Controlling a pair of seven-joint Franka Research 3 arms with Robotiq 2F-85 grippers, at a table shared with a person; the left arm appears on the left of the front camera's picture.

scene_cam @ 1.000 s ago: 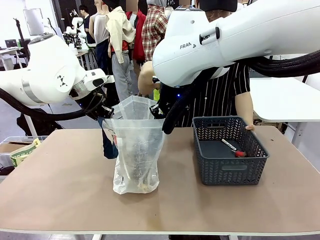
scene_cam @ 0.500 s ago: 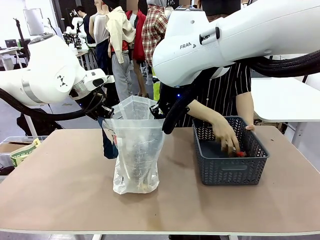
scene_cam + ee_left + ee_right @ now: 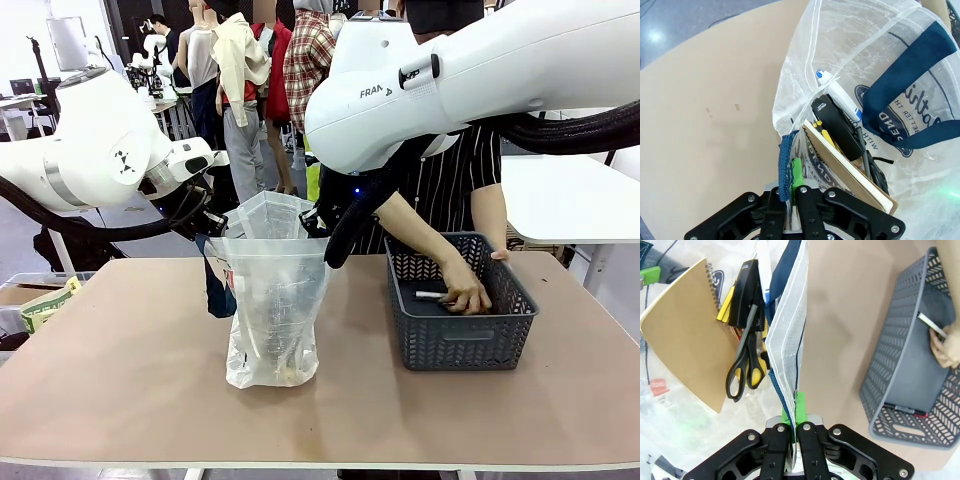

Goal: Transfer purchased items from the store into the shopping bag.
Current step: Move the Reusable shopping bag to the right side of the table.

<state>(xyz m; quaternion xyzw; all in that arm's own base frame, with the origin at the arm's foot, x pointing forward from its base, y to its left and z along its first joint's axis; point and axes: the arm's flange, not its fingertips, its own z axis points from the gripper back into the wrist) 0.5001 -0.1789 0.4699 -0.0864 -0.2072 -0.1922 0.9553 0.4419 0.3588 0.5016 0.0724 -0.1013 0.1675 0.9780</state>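
Left gripper [image 3: 212, 222] is pinched shut on the left rim of the shopping bag [image 3: 275, 300] in the front view, and the right gripper [image 3: 322, 225] is clamped on the opposite rim, so the bag stands open on the table [image 3: 120, 380], exactly as a second ago. What has changed is the person's hand [image 3: 466, 294]: a second ago it was outside the grey lattice basket [image 3: 460, 345], and now it is down on the basket floor, with a white stick [image 3: 430, 295] showing just beside the fingers. From the left wrist, the left gripper [image 3: 791, 175] has its green pad pressed on the bag's dark blue rim strip [image 3: 785, 160]; inside the bag lie a brown notebook [image 3: 850, 172], a black block [image 3: 837, 125] and a white tube with a blue end [image 3: 837, 95]. From the right wrist, the right gripper [image 3: 795, 407] nips the bag's white edge [image 3: 787, 340]. Scissors [image 3: 742, 370] lie against the notebook [image 3: 685, 340] inside. In the basket [image 3: 900, 355] the hand [image 3: 945, 347] touches the white stick [image 3: 932, 326], and a black marker with a red end [image 3: 905, 410] lies near the wall.
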